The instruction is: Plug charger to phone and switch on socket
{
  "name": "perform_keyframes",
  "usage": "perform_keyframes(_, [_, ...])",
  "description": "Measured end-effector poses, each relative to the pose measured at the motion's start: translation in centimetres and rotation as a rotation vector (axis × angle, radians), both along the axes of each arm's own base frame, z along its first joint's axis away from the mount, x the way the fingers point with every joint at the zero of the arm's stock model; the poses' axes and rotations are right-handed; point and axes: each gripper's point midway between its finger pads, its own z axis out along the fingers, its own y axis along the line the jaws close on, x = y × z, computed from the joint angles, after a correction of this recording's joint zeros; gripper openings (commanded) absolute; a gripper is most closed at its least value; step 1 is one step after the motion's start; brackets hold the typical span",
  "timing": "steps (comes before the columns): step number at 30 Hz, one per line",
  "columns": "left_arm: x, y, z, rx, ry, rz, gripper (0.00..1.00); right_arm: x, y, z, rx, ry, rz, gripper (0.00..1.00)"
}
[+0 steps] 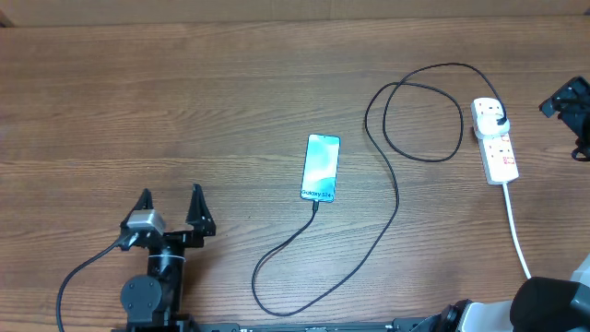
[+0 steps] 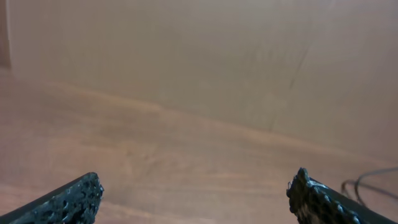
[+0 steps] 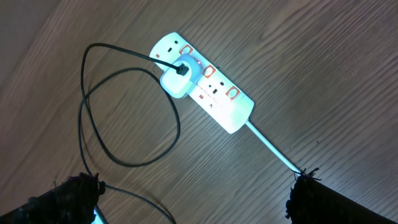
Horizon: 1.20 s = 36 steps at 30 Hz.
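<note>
The phone (image 1: 321,167) lies flat mid-table, teal screen up. The charger (image 1: 395,197), a thin black cable, meets the phone's near end, loops toward the front edge, then curls back to its plug (image 1: 497,117), which sits in the socket (image 1: 501,155). In the right wrist view the socket (image 3: 225,102) shows red switches beside the plug (image 3: 178,79). My right gripper (image 3: 196,199) hangs open above the table near the socket; overhead it (image 1: 570,109) shows at the right edge. My left gripper (image 1: 171,208) is open at the front left, holding nothing.
The socket's white cord (image 1: 516,231) runs to the front right edge. A slack cable loop (image 3: 127,118) lies left of the socket. The left wrist view shows bare wood, a wall and a bit of cable (image 2: 368,180).
</note>
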Motion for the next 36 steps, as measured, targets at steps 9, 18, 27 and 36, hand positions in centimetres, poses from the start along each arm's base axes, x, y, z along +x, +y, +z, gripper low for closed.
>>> perform_keyframes(9, [-0.1,0.0,-2.6,0.007,0.106,0.002,1.00,0.0,0.0,0.0,0.000,0.000,-0.001,1.00])
perform_keyframes(18, [-0.1,0.0,-2.6,0.039,0.106,0.001,0.99,0.0,0.0,0.0,0.000,0.000,-0.001,1.00])
perform_keyframes(27, [-0.1,0.0,-2.6,0.054,0.106,0.001,0.99,0.0,0.0,0.0,0.000,0.000,-0.001,1.00])
perform_keyframes(36, [-0.1,0.0,-2.6,0.054,0.106,0.001,0.99,0.0,0.0,0.0,0.000,0.000,-0.001,1.00])
